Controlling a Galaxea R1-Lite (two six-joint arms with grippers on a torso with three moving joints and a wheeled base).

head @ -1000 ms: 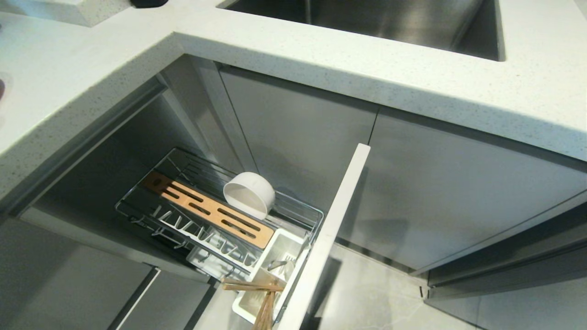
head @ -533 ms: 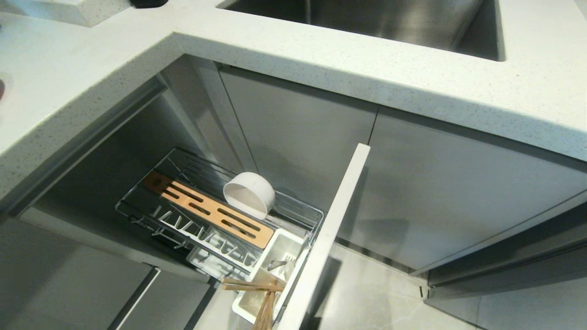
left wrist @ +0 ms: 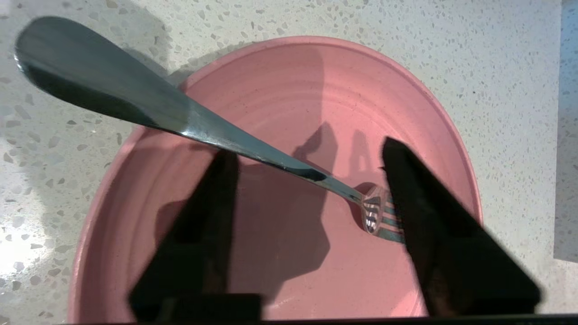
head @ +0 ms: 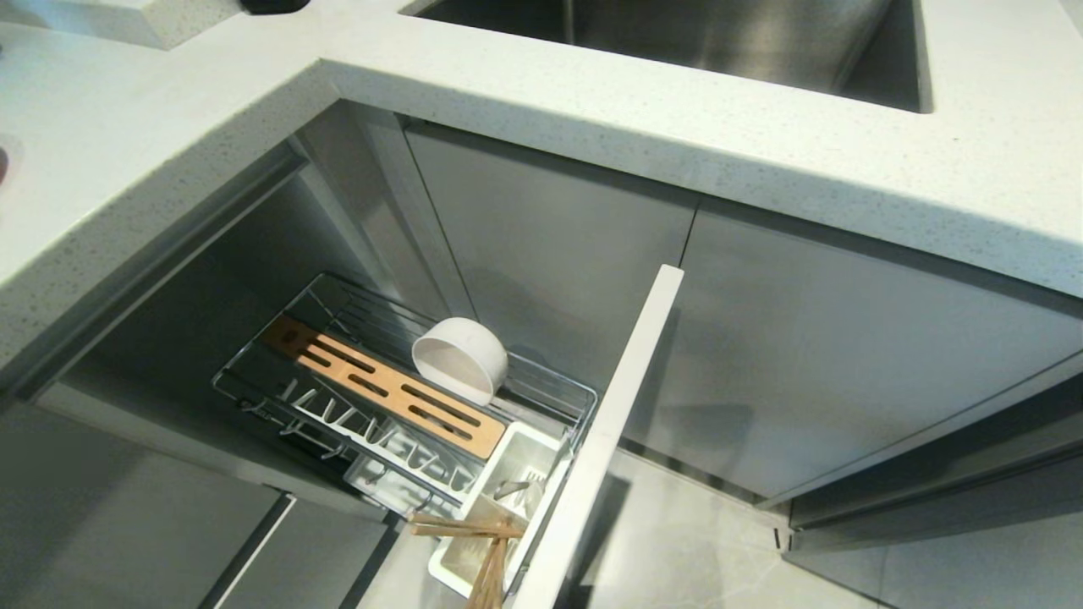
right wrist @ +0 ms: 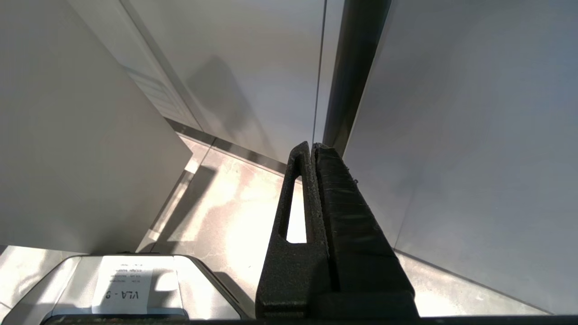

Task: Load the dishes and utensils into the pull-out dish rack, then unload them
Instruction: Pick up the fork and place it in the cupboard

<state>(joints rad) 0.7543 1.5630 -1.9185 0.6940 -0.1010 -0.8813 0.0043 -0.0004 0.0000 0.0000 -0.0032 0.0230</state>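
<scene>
While our left gripper point(left wrist: 307, 155) hangs over the pink plate point(left wrist: 280, 108) on the speckled counter point(left wrist: 505, 81), its two fingers stand apart on either side of the fork point(left wrist: 189, 122) without pressing it. The fork rests tilted, tines in the plate and handle out over the rim. Our right gripper point(right wrist: 311, 149) is parked by the cabinet doors, fingers pressed together on nothing. In the pulled-out rack point(head: 541, 376) the white bowl point(head: 459, 359) leans on its side, and chopsticks point(head: 486, 550) stand in the caddy point(head: 529, 452).
</scene>
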